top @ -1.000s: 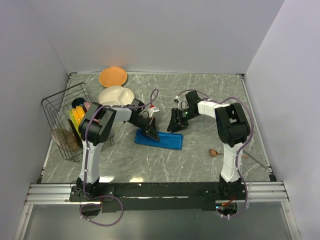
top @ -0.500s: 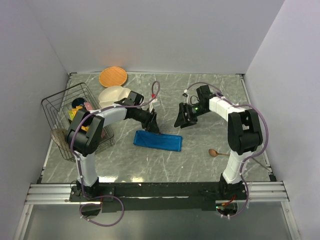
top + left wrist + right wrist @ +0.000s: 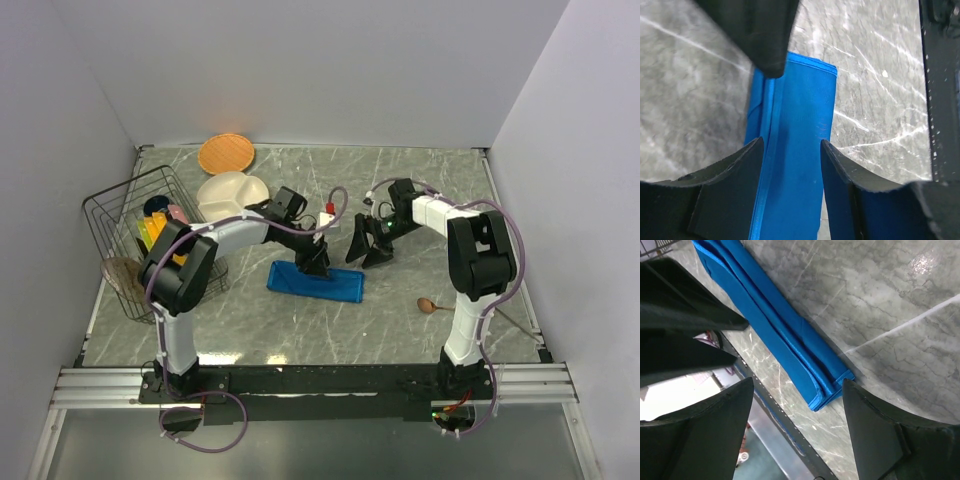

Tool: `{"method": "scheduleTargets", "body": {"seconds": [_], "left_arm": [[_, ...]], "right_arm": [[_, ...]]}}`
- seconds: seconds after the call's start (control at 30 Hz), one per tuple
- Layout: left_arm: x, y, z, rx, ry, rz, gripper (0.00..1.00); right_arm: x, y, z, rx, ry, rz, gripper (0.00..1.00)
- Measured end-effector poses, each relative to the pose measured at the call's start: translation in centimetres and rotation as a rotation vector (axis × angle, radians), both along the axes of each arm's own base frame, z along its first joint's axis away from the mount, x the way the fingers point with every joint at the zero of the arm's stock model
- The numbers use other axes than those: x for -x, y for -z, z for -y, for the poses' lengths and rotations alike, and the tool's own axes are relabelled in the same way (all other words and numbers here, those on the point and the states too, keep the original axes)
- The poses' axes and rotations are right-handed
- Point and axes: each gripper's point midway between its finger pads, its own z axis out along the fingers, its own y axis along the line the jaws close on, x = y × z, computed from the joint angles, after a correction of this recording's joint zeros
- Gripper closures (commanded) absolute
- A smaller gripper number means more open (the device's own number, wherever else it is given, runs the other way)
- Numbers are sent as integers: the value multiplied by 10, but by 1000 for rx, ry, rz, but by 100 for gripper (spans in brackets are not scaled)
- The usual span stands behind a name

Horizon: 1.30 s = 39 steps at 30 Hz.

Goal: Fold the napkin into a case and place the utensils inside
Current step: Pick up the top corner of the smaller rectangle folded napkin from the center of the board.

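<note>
Blue case (image 3: 315, 283) lies flat on the marble table (image 3: 300, 335), a long narrow layered strip; left gripper (image 3: 318, 263) sits over the case's far edge, jaws parted, cloth showing between them, nothing gripped; right gripper (image 3: 367, 252) is just beyond the case's right end, jaws wide, empty; wooden spoon (image 3: 427, 305) lies right of the case, well apart; white divided plate (image 3: 232, 190) is behind the case to the left.

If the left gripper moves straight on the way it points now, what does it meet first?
Most likely the folded blue napkin: the left gripper points down at it with open jaws, and nothing lies between. How close it is, I cannot tell.
</note>
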Motion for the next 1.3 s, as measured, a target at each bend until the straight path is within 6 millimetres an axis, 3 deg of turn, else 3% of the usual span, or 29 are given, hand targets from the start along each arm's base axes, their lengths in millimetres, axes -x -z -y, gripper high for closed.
{"method": "scheduleTargets", "body": {"seconds": [0.4, 0.67, 1.0, 1.3], "left_arm": [[8, 26, 2, -56, 31, 13, 47], [8, 33, 1, -68, 25, 0, 47], [5, 38, 4, -31, -17, 26, 40], [-8, 12, 10, 80, -30, 210, 37]], "right_arm": [[3, 11, -3, -12, 11, -61, 20], [6, 9, -4, -30, 0, -72, 24], [11, 3, -8, -70, -7, -98, 31], [14, -1, -10, -91, -8, -109, 31]]}}
